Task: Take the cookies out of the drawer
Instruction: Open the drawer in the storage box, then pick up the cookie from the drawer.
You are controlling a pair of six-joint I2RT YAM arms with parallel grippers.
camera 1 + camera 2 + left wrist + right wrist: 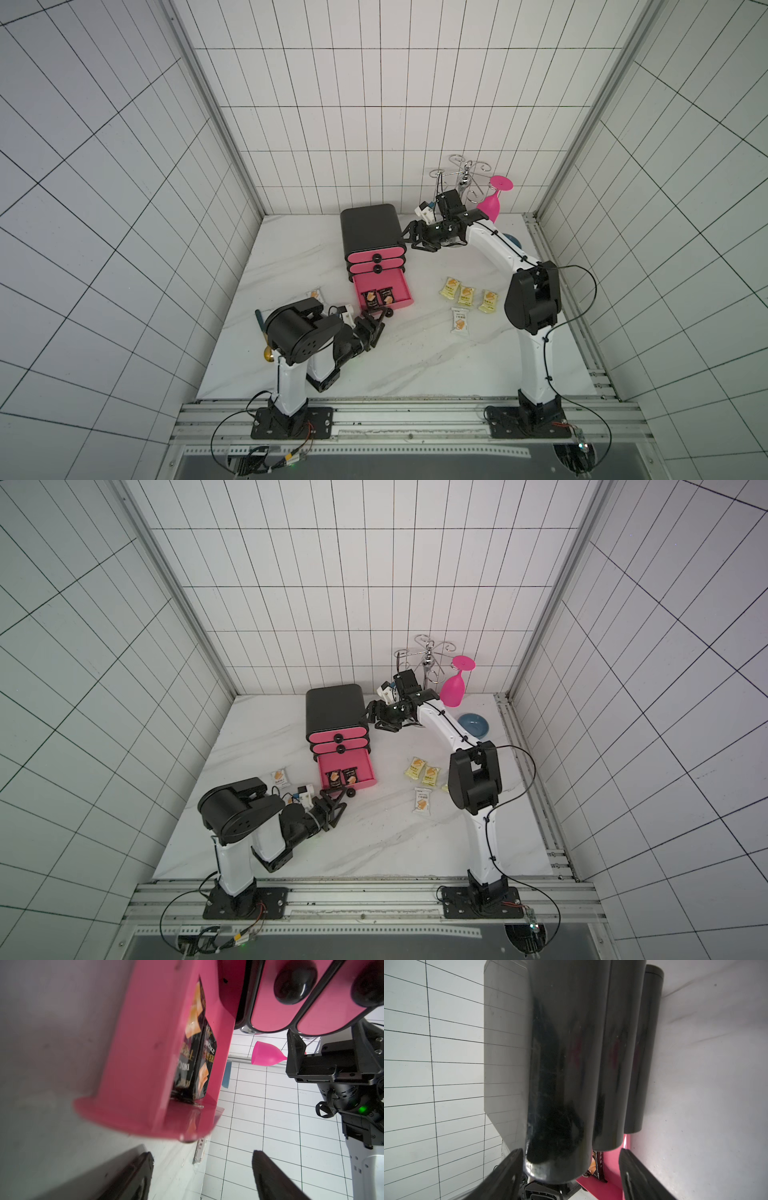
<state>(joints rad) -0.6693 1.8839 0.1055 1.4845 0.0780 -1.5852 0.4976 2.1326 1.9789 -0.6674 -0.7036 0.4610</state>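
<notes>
Since the bottom drawer (pixel 398 285) stands pulled out, two black cookies (pixel 386 296) lie exposed inside it. Five more rest on the table (pixel 291 257): four at the drawer's three o'clock (pixel 465 296) and one at nine (pixel 316 295). The left gripper (pixel 376 321), jaws spread and empty, hovers at the drawer's six o'clock (likely drawing back after pulling it open). The right gripper (pixel 409 240), also spread, sits at the cabinet's (pixel 368 228) three o'clock, probably about to reach for the cookies.

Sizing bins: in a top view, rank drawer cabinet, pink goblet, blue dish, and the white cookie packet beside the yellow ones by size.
1. drawer cabinet
2. pink goblet
3. blue dish, partly hidden
4. white cookie packet
</notes>
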